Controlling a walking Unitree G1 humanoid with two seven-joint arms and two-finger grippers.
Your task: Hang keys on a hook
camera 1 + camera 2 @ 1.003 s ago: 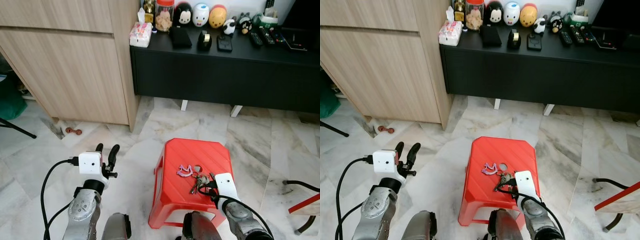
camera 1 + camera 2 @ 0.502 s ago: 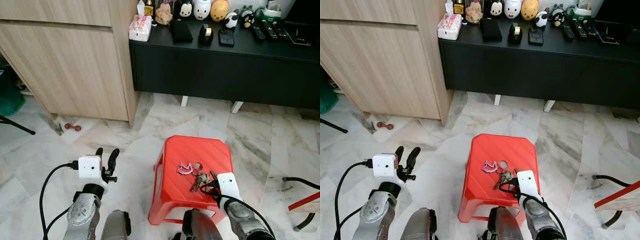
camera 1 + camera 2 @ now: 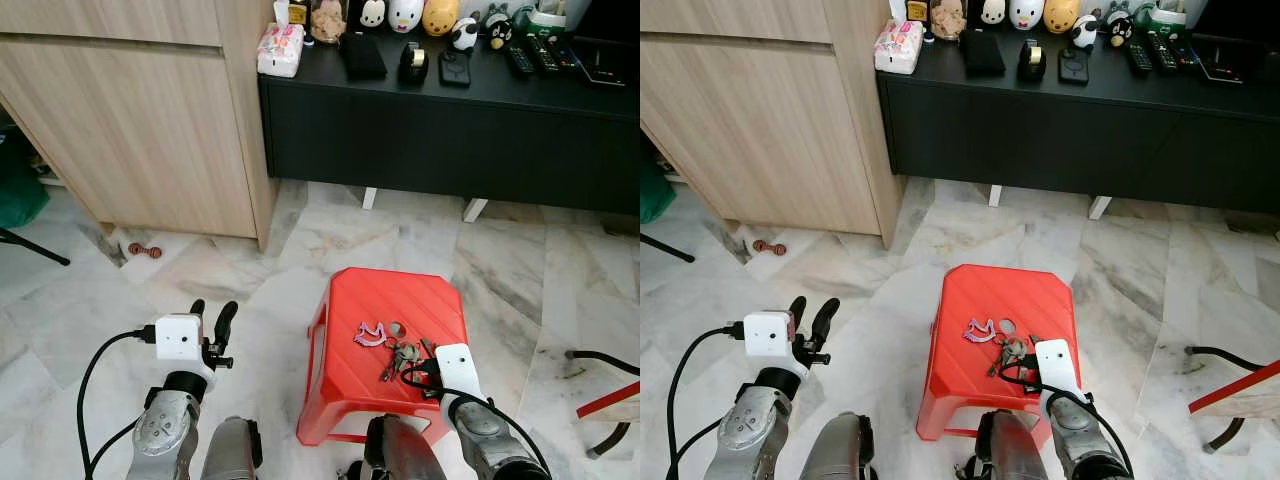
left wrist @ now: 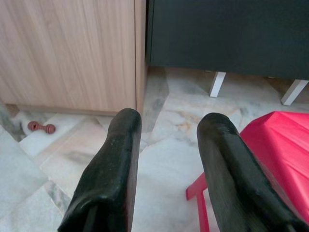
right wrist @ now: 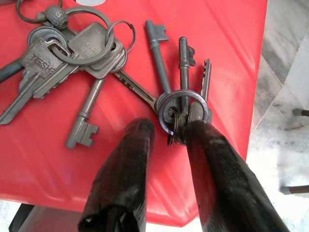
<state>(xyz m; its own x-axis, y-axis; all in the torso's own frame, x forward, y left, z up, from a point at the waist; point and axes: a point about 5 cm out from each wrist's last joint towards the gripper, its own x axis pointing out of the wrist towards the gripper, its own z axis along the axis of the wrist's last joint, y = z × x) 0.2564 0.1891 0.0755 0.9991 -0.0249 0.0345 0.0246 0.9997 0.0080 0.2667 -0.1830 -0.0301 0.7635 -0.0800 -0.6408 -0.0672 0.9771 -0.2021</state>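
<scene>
The task was at its very start. The keys [image 5: 104, 63] lay in a loose bunch on the top of the red stool [image 3: 360, 300], beside a small pink keyring charm [image 3: 371, 335], and none of them had been lifted. No hook could be made out in any view, so finding one was also left to do.

The right gripper [image 5: 166, 140] was low over the stool's near edge. Its jaws were spread a little, with one finger [image 5: 212, 164] touching the steel ring that joined two long old-style keys and some flat notched ones and the other finger resting on bare red plastic just beside that ring. I judged this as a grasp being lined up, not a grasp made: nothing was pinched between the fingers. Left to do: close on the ring, lift the bunch, carry it to a hook and slip a ring over it.

The left gripper [image 4: 166, 145] was held out over the marble floor [image 3: 120, 300] to the left of the stool, its jaws spread and holding nothing.

As for writing, one flat key [image 5: 41, 60] bore stamped letters on its head, but they were too small to read with any confidence. The things on the black cabinet [image 3: 450, 130] were too far off for labels.
</scene>
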